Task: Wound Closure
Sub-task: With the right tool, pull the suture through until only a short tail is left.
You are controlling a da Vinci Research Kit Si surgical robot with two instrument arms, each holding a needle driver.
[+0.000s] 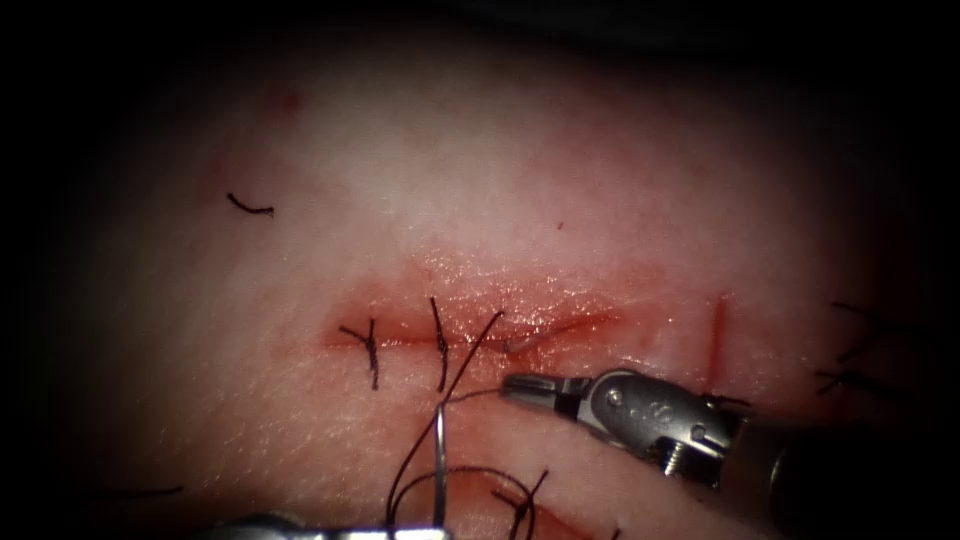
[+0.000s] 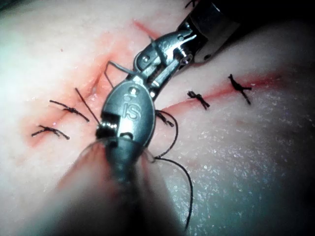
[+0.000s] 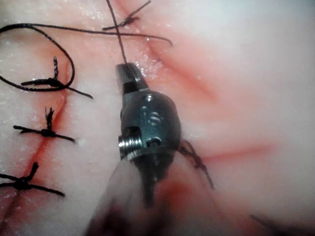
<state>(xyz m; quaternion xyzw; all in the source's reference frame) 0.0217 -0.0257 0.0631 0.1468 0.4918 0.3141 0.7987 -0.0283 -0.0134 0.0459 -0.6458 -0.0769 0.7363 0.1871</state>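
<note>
Right tool (image 1: 516,385) comes in from the right. Its claw is pressed together on the dark thread that leads to the needle, just below the cut (image 1: 570,325) in the endoscope view. Same pinch reads in the right wrist view (image 3: 127,73).

From that pinch the thread runs left to the needle's end, then the needle drops straight down to the left tool (image 1: 425,533) at the picture's bottom edge. Whether the left tool grips it or just sits beside it I cannot tell. The needle looks clear of the tissue (image 1: 450,180), out in the open on the near side of the cut, about mid-length. Poor view at the ends, so probably free, not certain.

Dark thread (image 1: 470,350) crosses the cut beside the needle and loops loosely below. 2 tied stitches (image 1: 372,352) sit on the cut's left part. Red fluid (image 1: 640,290) stains the skin along the cut. A cut end of thread (image 1: 250,208) lies well off, upper left.

Handling, my judgement: the needle is light, stiff, slick steel and likely to swivel in a pinch at its end. A better hold is on the curved body, back from the point. Thread is limp and snags easily. Tissue is soft and wet.
</note>
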